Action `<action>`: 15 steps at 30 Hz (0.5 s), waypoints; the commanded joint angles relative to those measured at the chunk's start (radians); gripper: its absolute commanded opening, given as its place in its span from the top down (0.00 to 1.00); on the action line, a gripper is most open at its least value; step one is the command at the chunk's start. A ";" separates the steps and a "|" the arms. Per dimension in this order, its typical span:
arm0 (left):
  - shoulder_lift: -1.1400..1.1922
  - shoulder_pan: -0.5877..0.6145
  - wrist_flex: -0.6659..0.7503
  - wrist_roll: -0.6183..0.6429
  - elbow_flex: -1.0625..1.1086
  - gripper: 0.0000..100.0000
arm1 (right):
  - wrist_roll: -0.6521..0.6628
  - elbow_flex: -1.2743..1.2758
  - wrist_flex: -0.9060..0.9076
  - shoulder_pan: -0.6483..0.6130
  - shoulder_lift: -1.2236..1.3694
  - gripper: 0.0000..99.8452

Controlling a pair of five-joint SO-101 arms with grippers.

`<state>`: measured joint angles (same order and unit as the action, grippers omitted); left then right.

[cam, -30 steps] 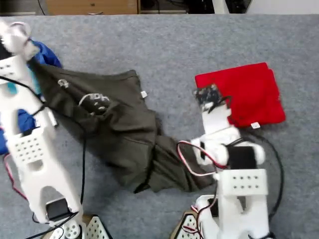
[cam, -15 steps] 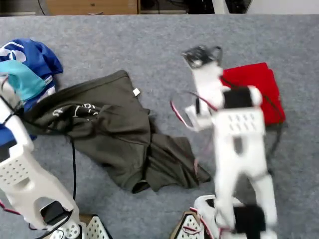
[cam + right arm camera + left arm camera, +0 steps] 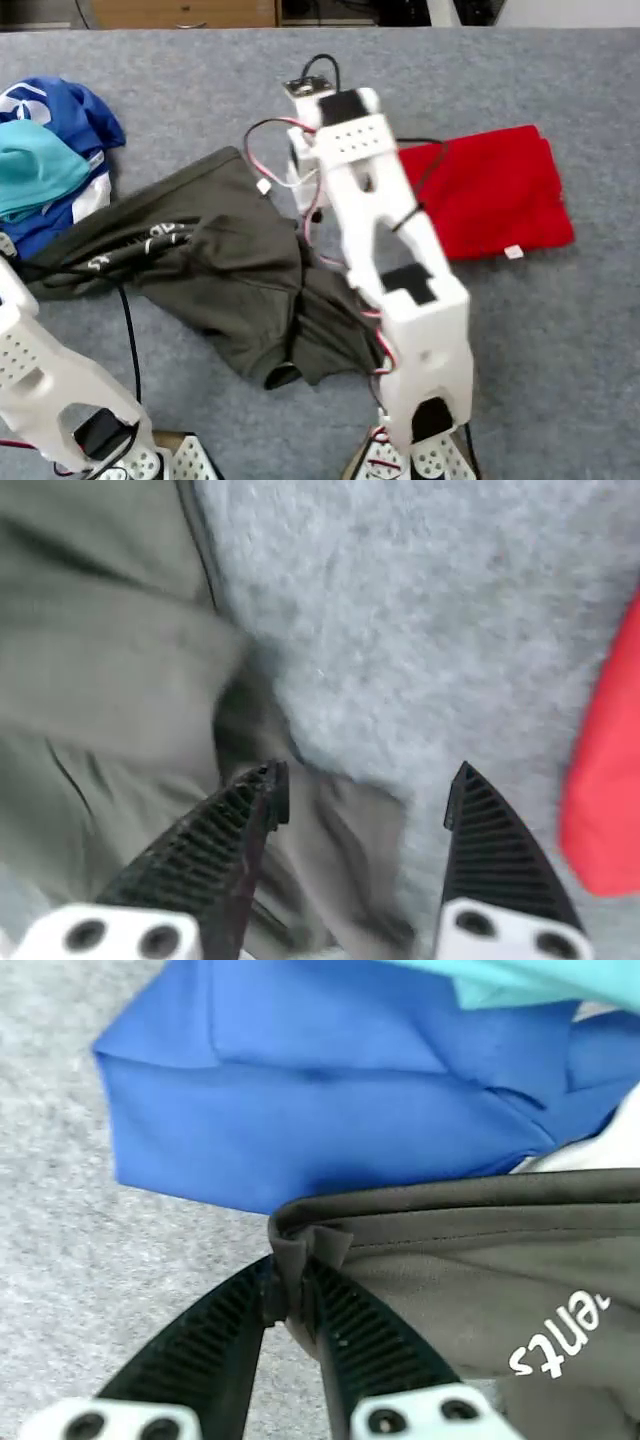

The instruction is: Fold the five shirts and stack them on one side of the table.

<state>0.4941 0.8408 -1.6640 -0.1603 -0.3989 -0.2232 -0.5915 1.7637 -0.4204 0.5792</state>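
Grey bench (image 3: 560, 100). Olive shirt (image 3: 240, 270) is the biggest item: crumpled, unfolded, running from centre out to 9 o'clock. Red shirt (image 3: 495, 190) is folded flat at 2 o'clock, apart from the olive one. Blue shirt (image 3: 70, 115) is bunched at 10 o'clock with the teal shirt (image 3: 35, 175) lying on it. The olive hem lies against that pile. My left end effector (image 3: 295, 1300) is clamped on a pinch of olive hem just beside the blue fabric. My right end effector (image 3: 365, 790) is spread wide, gripping nothing, over the olive shirt's 1 o'clock edge and bare bench.
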 commanded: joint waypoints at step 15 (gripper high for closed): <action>-0.067 0.020 0.015 0.000 -0.009 0.98 | -0.454 -0.314 0.003 -0.154 0.246 0.75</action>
<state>0.4941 0.8439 -1.6579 -0.1603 -0.3989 -0.6329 -0.8278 1.7637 -0.5570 0.7894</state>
